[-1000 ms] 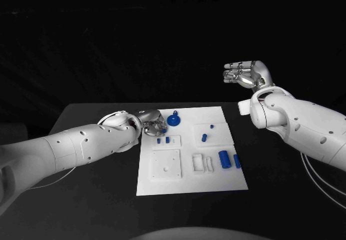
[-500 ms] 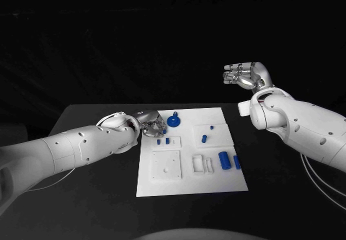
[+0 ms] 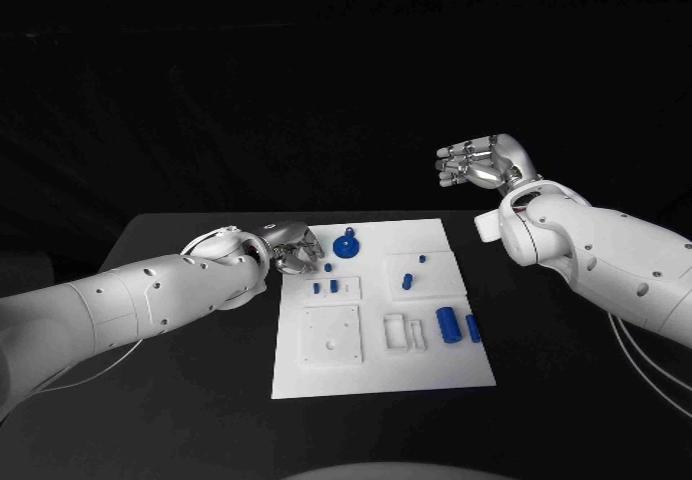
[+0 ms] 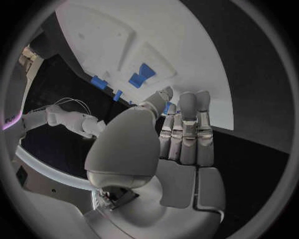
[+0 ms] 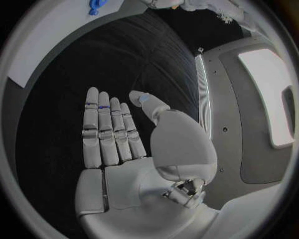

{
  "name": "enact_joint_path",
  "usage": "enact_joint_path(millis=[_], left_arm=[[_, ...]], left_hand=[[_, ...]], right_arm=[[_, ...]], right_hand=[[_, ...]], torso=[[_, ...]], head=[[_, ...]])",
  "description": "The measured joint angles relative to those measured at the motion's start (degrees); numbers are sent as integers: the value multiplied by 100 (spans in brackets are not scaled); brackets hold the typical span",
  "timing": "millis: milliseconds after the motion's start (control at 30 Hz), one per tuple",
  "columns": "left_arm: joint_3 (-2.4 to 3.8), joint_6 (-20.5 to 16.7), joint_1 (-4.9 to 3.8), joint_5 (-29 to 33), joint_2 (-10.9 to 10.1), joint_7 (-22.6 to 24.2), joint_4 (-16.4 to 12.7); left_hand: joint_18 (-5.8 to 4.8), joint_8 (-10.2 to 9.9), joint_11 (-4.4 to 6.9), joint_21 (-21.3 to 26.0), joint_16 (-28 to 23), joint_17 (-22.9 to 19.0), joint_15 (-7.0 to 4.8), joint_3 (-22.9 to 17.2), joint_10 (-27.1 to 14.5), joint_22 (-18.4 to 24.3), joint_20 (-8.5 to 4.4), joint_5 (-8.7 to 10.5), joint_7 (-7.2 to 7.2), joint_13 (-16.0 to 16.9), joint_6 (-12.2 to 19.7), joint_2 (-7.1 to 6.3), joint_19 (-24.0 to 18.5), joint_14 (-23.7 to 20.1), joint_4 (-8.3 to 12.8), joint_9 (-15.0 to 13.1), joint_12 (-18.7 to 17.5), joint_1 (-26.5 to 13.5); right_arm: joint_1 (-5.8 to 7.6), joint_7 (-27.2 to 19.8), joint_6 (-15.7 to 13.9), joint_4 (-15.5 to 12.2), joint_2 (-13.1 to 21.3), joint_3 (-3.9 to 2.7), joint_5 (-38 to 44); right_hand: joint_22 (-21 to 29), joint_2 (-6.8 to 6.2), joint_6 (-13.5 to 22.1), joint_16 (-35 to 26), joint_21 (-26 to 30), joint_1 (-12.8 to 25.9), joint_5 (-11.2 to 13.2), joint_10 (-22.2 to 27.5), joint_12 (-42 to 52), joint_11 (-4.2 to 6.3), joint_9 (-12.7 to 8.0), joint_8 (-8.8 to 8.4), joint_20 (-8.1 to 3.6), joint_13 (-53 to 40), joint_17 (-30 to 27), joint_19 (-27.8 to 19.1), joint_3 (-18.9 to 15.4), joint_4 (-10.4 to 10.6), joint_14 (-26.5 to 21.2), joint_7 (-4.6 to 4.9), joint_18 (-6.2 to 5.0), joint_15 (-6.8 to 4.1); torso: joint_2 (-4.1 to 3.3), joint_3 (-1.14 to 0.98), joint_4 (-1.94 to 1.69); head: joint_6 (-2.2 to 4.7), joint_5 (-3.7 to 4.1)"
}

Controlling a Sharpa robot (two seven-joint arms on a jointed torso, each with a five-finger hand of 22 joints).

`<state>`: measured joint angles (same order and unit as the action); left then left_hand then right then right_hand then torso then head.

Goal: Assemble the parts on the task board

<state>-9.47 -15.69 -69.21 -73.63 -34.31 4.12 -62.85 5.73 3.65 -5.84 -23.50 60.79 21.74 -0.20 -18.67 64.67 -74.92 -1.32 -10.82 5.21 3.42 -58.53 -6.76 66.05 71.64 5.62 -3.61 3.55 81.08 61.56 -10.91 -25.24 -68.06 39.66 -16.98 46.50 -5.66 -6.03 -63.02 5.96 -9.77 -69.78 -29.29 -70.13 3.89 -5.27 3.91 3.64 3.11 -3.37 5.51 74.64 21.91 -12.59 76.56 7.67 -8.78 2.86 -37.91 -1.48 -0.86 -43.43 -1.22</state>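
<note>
The white task board (image 3: 433,370) lies mid-table with several blue parts on it: a round knobbed part (image 3: 346,242), small pieces (image 3: 326,268) near its left edge, and two cylinders (image 3: 449,323) on the right. My left hand (image 3: 293,246) hovers at the board's far-left edge, beside the knobbed part. In the left wrist view its fingers (image 4: 187,129) are bent and side by side, with a gap between them and the thumb. A sliver of blue (image 4: 167,106) shows at the thumb tip; I cannot tell whether it is held. My right hand (image 3: 480,162) is raised behind the board's far-right corner, fingers together and empty (image 5: 109,129).
The black table (image 3: 173,400) extends on both sides of the board. Recessed white fixtures (image 3: 332,335) sit in the board's near half. The right wrist view catches a board corner (image 5: 37,45) with a blue part (image 5: 94,6).
My left hand has drawn back a little to the left from the board's edge. My right hand has moved slightly to the left.
</note>
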Motion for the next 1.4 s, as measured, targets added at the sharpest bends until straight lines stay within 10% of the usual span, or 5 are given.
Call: enact_joint_path(millis=[333,567,767,1100,1400], left_arm=[[210,-10,-145,370,-299,2,-78],[273,-48,-267,1178,-437,60,-178],[313,-184,-311,2552,-520,261,-370],[331,-373,-322,4452,-650,713,-717],[335,-439,-324,5067,-698,936,-882]], left_hand=[[-1,0,63,0,-391,-169,-1,-122,126,1,-12,-26,122,-4,-165,0,-94,-61,122,0,0,0],[-39,0,103,182,-904,-332,-23,-116,316,1,-32,-1,174,-4,-278,37,-219,-61,115,-1,0,-37],[-35,0,134,898,-1867,-674,26,216,464,491,54,422,174,-4,-278,129,-324,-148,-167,-1,0,-174],[-221,0,70,1975,-4905,-1499,311,607,442,2138,336,378,205,-3,-309,198,-626,150,-315,-1,0,-151],[-221,0,49,1975,-5639,-1327,318,742,421,2951,326,378,205,-3,-309,198,-552,444,-308,-1,0,-151]], right_arm=[[-2,287,1001,115,14,0,1295],[-18,585,1381,28,19,14,2338],[-66,915,1507,-95,0,121,3276],[-164,1353,1565,-196,-35,272,4338],[-246,1601,1685,-299,-16,351,4830]], right_hand=[[-1112,163,-252,1788,-1623,-50,0,-485,-26,264,6,0,-692,-11,2534,948,-476,-304,727,-158,136,-533],[-2239,100,-251,2966,-2808,51,263,-424,-25,272,6,0,-733,-20,4106,808,-322,-345,734,-157,163,-560],[-2582,31,-251,3104,-3082,119,585,-227,-25,217,6,0,-680,-20,4298,731,-267,-322,734,-157,85,-560],[-2862,-59,-219,3149,-3160,149,866,-133,-24,199,6,0,-667,-19,4366,703,-231,-285,715,-188,38,-541],[-3294,-145,-219,3241,-3327,169,866,-133,-23,199,6,0,-667,-19,4420,703,-220,-194,715,-188,34,-541]], torso=[[2,-2,1],[-1,-2,1],[-4,4,1],[-7,3,-12],[-7,5,-7]], head=[[7,11],[13,32],[31,57],[37,129],[27,125]])
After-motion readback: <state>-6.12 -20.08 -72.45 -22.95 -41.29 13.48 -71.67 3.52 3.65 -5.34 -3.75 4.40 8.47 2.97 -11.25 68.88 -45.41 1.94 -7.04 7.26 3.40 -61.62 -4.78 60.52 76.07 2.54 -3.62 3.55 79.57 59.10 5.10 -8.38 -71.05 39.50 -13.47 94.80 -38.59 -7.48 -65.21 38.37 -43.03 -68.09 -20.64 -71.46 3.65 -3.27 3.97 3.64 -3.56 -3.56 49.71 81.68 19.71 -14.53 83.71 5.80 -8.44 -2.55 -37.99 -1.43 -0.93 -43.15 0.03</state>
